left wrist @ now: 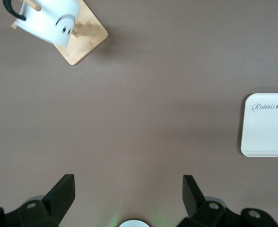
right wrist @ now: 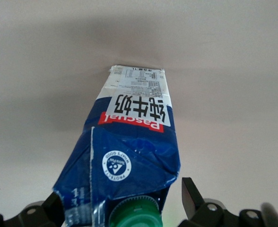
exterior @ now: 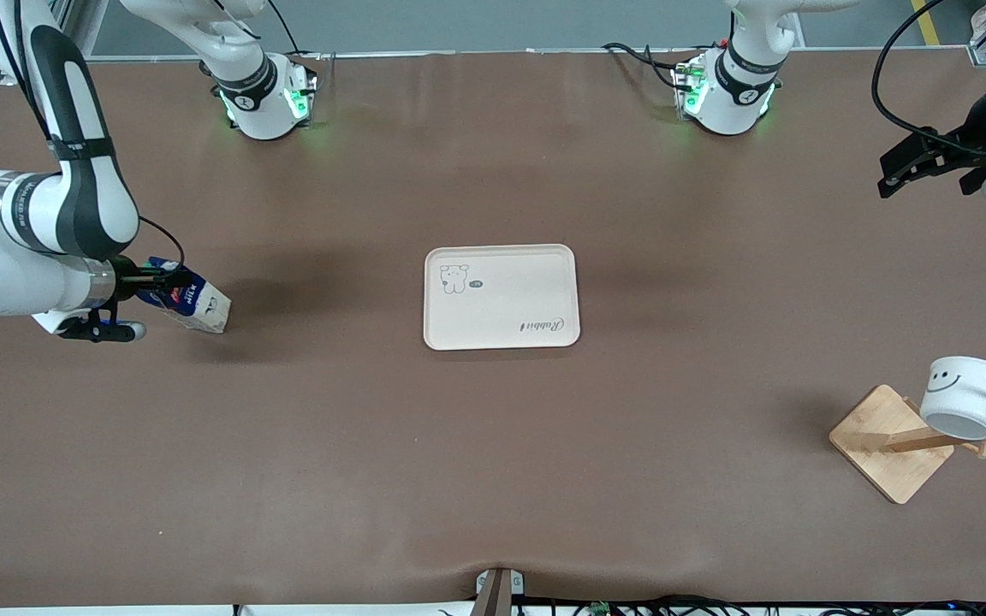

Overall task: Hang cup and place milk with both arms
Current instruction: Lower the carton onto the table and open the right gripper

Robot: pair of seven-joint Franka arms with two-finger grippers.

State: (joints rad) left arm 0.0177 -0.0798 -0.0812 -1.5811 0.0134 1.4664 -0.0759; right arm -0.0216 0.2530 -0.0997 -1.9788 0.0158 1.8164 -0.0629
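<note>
Nearest the front camera stands a wooden rack at the left arm's end of the brown surface, and the cup hangs from one of its pegs by the black handle, smiley face showing. Farther from the camera, in the middle, lies a cream tray with nothing on it. At the right arm's end, the right claw is open around the milk's dark blue top; the carton is tilted, its white base toward the tray, and whether that base touches the surface cannot be told. The left claw hangs open over the surface at the left arm's end, holding nothing, that arm waiting.

From the left wrist, the open claw looks down on bare surface, with the rack, the hanging cup and an edge of the tray in sight.

From the right wrist, the claw is open around the milk near its green cap.
</note>
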